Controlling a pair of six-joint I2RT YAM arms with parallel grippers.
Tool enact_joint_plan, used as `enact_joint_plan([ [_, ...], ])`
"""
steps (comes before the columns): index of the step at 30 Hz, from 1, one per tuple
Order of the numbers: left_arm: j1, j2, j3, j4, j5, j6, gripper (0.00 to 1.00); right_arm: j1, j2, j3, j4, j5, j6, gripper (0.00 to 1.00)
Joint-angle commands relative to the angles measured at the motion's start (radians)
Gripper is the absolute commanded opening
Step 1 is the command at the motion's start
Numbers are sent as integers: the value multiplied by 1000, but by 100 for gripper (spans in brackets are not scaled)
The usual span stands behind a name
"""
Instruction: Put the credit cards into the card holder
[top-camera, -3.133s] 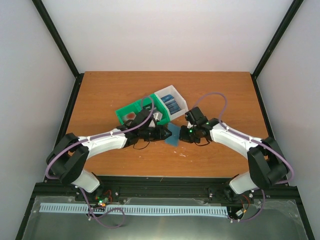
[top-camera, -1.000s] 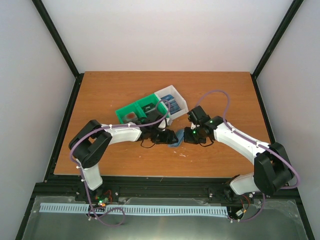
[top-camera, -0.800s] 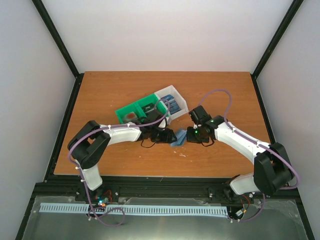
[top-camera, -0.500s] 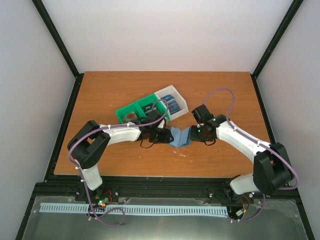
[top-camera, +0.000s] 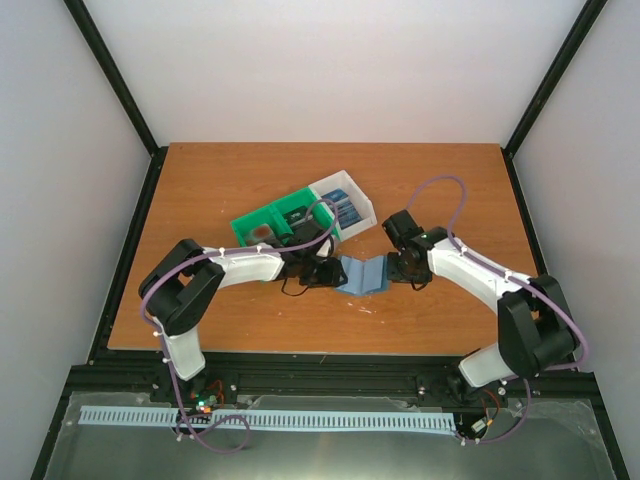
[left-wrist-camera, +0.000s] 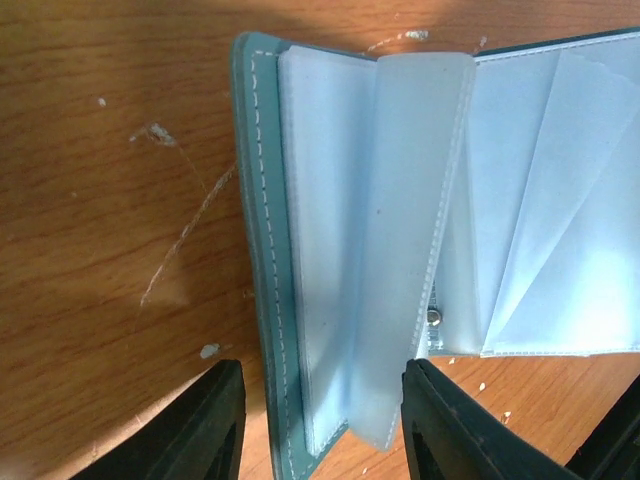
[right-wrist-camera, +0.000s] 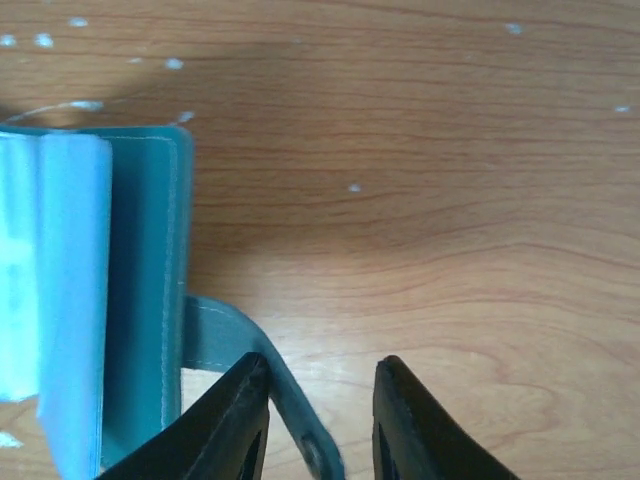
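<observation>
- Two grippers meet near the middle of the table (top-camera: 430, 180). The card holder (top-camera: 362, 274) lies open but not flat between them.
- Inside, the card holder has a teal cover with pale stitches, soft pale blue pockets and a small metal snap (left-wrist-camera: 433, 316). One pocket leaf stands up and hides what is behind it.
- The left gripper (left-wrist-camera: 325, 430) is open part way. The left edge of the card holder sits between its fingers (left-wrist-camera: 215, 425), with some bare table showing beside it, so it is not squeezed.
- The right gripper (right-wrist-camera: 318, 420) is open part way. The card holder's strap (right-wrist-camera: 222, 335) runs between its fingers (right-wrist-camera: 415, 420), and wood shows next to the strap. It holds nothing.
- Both wrist views cut the card holder off at the picture edge.
- The credit cards (top-camera: 340, 211) lie in a white bin (top-camera: 345, 181), just past the far side of the card holder. They look blue and dark, and are too small for any writing to be read.
- A green bin (top-camera: 255, 217) touches the white bin on its left. The left arm covers part of it.
</observation>
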Motion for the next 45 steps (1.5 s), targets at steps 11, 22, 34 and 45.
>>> enact_joint_plan([
  [11,-3,-5,34,-16,22,0,43,25,-36,185,-111,105,39,36],
  [22,-3,9,46,-1,48,4,40,104,-67,209,-82,161,72,30],
  [34,-3,11,42,13,61,-5,35,154,10,159,29,-36,29,25],
  [45,-3,-12,16,3,38,-24,36,157,211,162,51,-46,8,40],
])
